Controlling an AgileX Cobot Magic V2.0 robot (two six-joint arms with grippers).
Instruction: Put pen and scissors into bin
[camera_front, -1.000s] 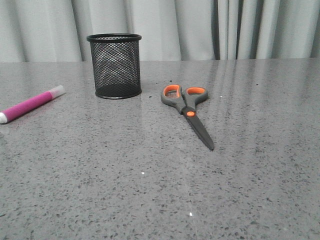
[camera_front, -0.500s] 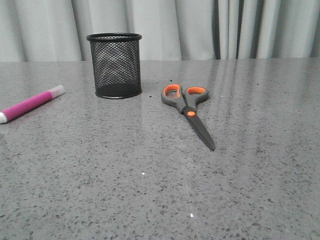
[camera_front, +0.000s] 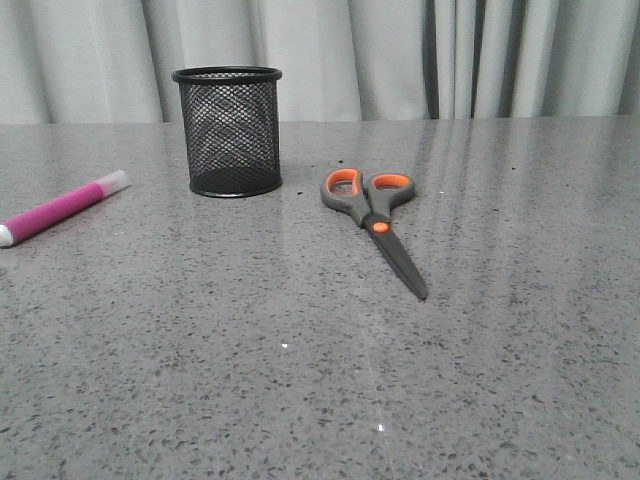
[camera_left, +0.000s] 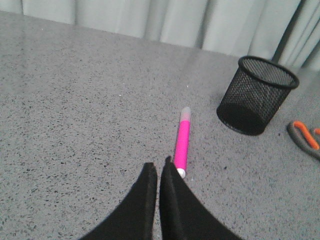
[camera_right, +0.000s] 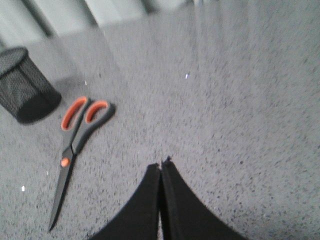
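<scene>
grey speckled table (camera_front: 300, 380); pen (camera_front: 62, 207), bin (camera_front: 229, 130), scissors (camera_front: 375, 225) apart; both claws (camera_left: 158, 172) (camera_right: 160, 167) closed, empty.

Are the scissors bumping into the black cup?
Apart. The front view shows bare table between the scissors and the bin; the orange handles lie to the bin's right.

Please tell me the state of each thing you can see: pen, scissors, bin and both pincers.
pen: lying flat on the table, capped
scissors: lying flat, blades closed
bin: upright, nothing visible inside
left pincer: shut, holding nothing
right pincer: shut, holding nothing
</scene>
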